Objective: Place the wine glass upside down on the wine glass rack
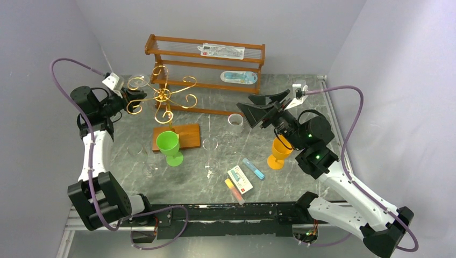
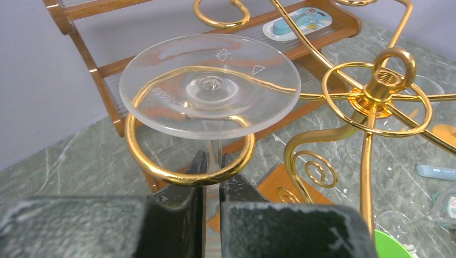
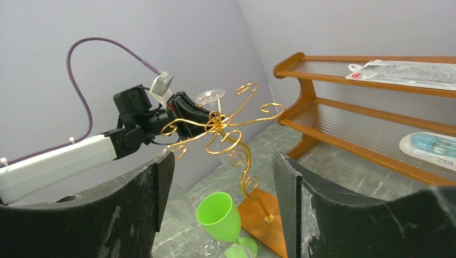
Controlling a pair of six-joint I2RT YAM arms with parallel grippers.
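Left jaws are gripping the upturned wine glass (image 2: 209, 86), a wine glass rack (image 2: 373, 99) curl just above them; right jaws are standing open.

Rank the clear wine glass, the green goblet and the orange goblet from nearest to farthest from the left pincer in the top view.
1. Nearest: clear wine glass, gripped by the left pincer at the gold rack.
2. Next: green goblet, mid-table by the rack's base.
3. Farthest: orange goblet, on the right side.
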